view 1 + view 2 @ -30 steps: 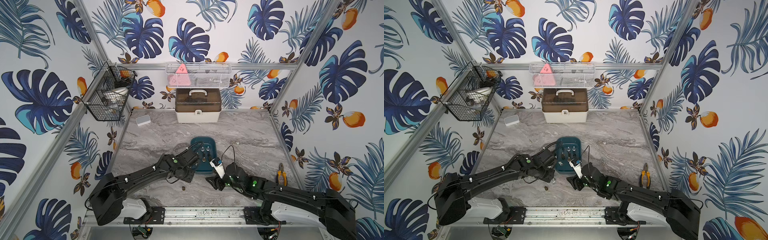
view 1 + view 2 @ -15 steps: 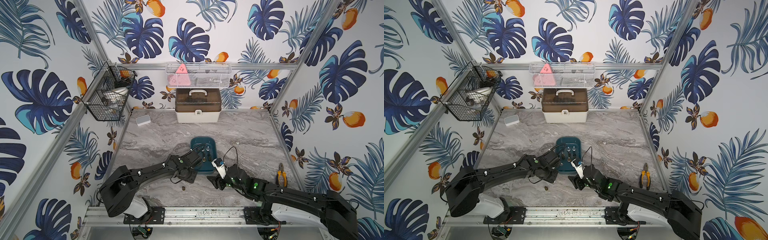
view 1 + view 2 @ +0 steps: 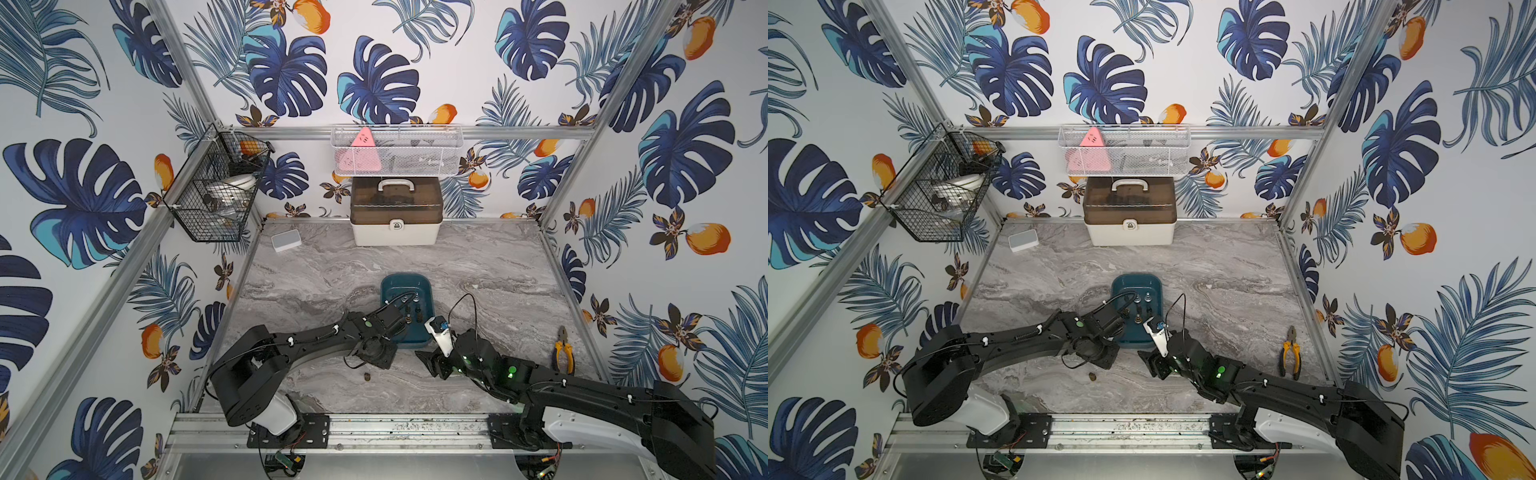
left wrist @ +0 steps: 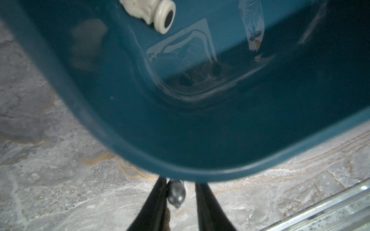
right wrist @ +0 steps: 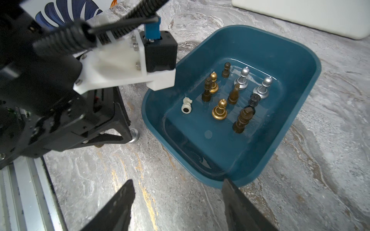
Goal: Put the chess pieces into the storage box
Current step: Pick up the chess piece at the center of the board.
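Right, eyes on the silver piece (image 4: 176, 193): it seems to stand on the counter (image 4: 60, 190) just beside the outer wall of the storage box (image 4: 180, 130), and the left tool (image 4: 181, 186) straddles it. One finger touches it and a sliver of gap shows at the other, so I cannot tell whether the squeeze has landed. It looks tiny, light, rigid and glossy, so I'd expect it to squirt out or topple under an off-centre pinch. The narrow stem above the round base seems the spot to take it. Inside the box the other chess pieces (image 5: 232, 96) stand upright, gold, silver and brown, while a whitish one (image 5: 186, 106) lies on its side. Over to the right tool (image 5: 178, 200): jaws spread wide, nothing between them, it hovers low beside the box. One more brown piece (image 3: 367, 376) waits alone on the counter, apart from the box.
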Available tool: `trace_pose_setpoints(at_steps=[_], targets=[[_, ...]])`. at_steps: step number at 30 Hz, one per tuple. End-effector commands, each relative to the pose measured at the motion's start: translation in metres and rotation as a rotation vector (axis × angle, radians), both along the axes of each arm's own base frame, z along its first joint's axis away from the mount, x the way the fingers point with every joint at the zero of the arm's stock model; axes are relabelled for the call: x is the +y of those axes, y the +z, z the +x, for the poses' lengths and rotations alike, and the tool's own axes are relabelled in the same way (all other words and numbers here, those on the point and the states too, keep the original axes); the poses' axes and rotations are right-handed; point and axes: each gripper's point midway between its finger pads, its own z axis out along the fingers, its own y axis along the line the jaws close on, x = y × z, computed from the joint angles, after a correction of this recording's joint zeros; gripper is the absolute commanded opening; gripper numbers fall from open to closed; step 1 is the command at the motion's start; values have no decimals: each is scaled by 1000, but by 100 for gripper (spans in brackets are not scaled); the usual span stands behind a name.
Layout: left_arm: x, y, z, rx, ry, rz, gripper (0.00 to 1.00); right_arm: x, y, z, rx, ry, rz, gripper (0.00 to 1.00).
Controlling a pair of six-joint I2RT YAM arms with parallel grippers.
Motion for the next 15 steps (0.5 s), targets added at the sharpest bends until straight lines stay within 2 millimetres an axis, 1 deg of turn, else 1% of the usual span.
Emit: trace_pose_setpoints(at_steps=[1, 2, 5, 8, 11, 13, 15], targets=[[-2, -2, 1, -5, -9, 1, 25, 2, 5, 4, -23, -9, 7, 71], [-1, -1, 1, -3, -8, 5, 22, 1, 4, 4, -20, -11, 4, 71], [0, 3, 2, -11, -6, 6, 19, 2, 5, 5, -23, -14, 3, 71], [2, 5, 1, -12, -6, 14, 12, 0, 5, 6, -29, -21, 1, 71], [4, 11, 3, -25, 0, 22, 11, -2, 8, 8, -41, -31, 3, 71], [2, 24, 5, -36, -2, 13, 11, -5, 12, 10, -48, -54, 4, 72], [-4, 48, 10, -56, -13, -12, 11, -8, 19, 11, -49, -74, 21, 72]])
